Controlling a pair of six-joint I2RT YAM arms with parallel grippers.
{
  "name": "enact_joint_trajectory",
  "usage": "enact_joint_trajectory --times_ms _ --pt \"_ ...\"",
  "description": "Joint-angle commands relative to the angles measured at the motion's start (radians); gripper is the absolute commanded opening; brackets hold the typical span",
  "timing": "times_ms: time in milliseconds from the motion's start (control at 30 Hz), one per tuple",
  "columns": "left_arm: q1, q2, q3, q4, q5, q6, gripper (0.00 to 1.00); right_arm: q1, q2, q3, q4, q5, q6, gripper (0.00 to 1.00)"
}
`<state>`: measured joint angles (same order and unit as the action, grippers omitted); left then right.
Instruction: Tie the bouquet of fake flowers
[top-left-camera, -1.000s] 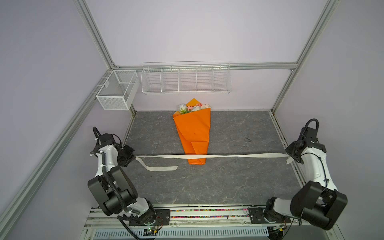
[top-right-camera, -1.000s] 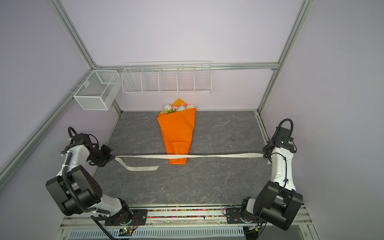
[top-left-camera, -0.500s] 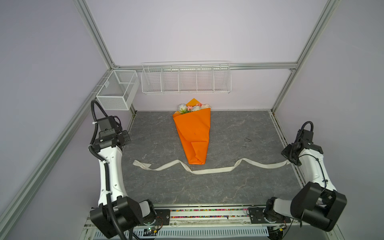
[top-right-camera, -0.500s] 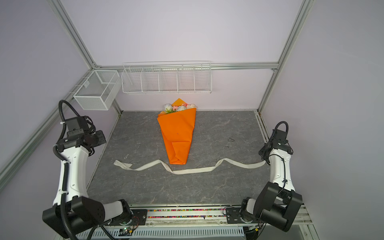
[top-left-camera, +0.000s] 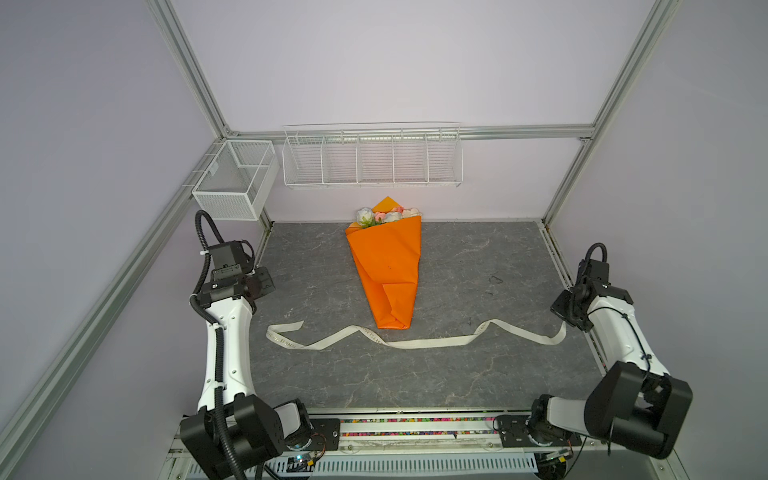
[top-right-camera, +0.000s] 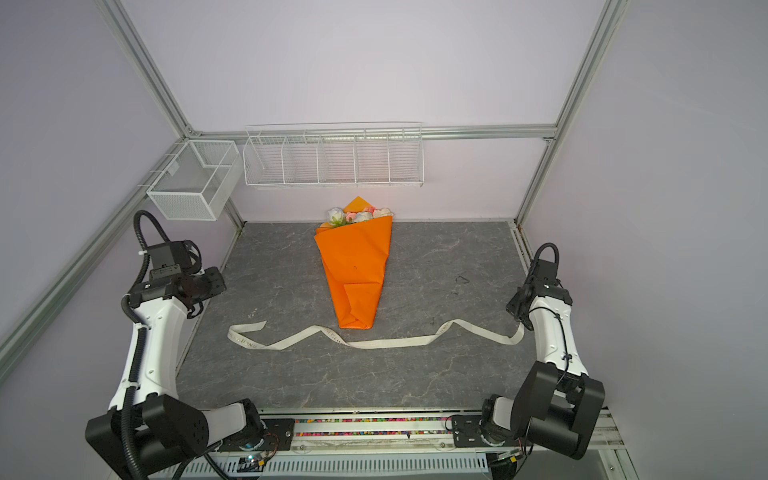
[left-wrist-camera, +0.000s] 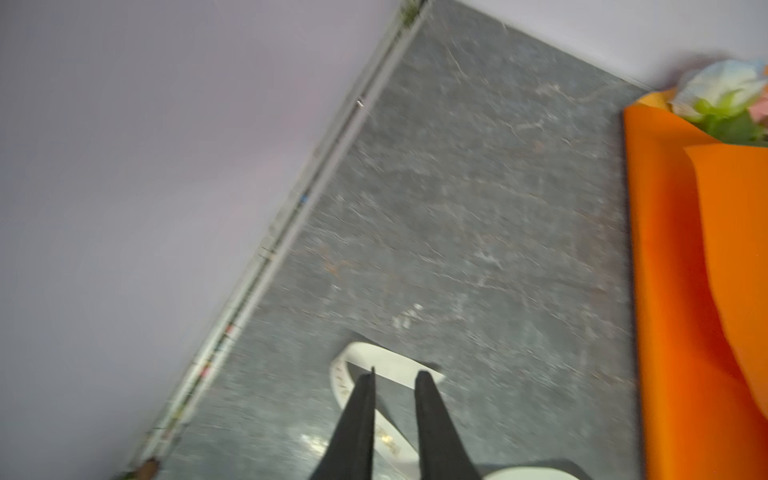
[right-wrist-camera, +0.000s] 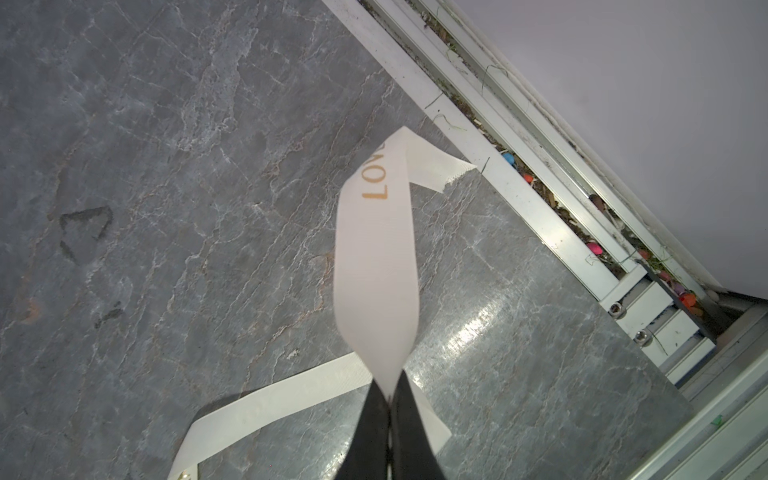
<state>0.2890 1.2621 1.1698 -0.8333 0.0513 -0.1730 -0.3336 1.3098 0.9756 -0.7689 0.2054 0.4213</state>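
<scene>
The bouquet of fake flowers (top-left-camera: 386, 216) (top-right-camera: 359, 215) lies at the back middle of the grey table, wrapped in an orange paper cone (top-left-camera: 388, 270) whose tip points toward the front. Only the flower heads (left-wrist-camera: 723, 95) show. A cream printed ribbon (top-left-camera: 415, 343) (top-right-camera: 386, 343) lies slack and wavy just in front of the cone's tip. My left gripper (top-left-camera: 266, 284) (left-wrist-camera: 395, 374) hovers open above the ribbon's curled left end (left-wrist-camera: 386, 361), holding nothing. My right gripper (right-wrist-camera: 390, 395) (top-left-camera: 560, 311) is shut on the ribbon's right end (right-wrist-camera: 374, 270), lifted off the table.
A white mesh basket (top-left-camera: 237, 187) hangs at the back left and a long wire rack (top-left-camera: 372, 158) on the back wall. Aluminium rails (right-wrist-camera: 540, 208) edge the table beside the right gripper. Walls close in both sides.
The left gripper let go of the ribbon's left end, rose and moved back. The taut ribbon went slack and wavy on the table. The right gripper kept its hold and shifted slightly inward.
</scene>
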Motion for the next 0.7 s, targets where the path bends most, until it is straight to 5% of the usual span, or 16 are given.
enact_joint_trajectory --times_ms 0,167,300,667 --pt "-0.002 0.077 -0.11 -0.122 0.196 -0.246 0.29 0.005 0.012 -0.02 -0.002 -0.001 -0.007 0.07" --pt "0.039 0.022 -0.308 0.012 0.007 -0.407 0.49 0.006 0.024 -0.023 0.002 -0.012 -0.02 0.07" --pt "0.064 0.016 -0.344 0.084 -0.104 -0.459 0.52 0.009 0.028 -0.023 0.006 -0.024 -0.028 0.06" --pt "0.095 0.267 -0.291 0.18 -0.101 -0.467 0.54 0.013 0.055 -0.02 0.016 -0.061 -0.024 0.06"
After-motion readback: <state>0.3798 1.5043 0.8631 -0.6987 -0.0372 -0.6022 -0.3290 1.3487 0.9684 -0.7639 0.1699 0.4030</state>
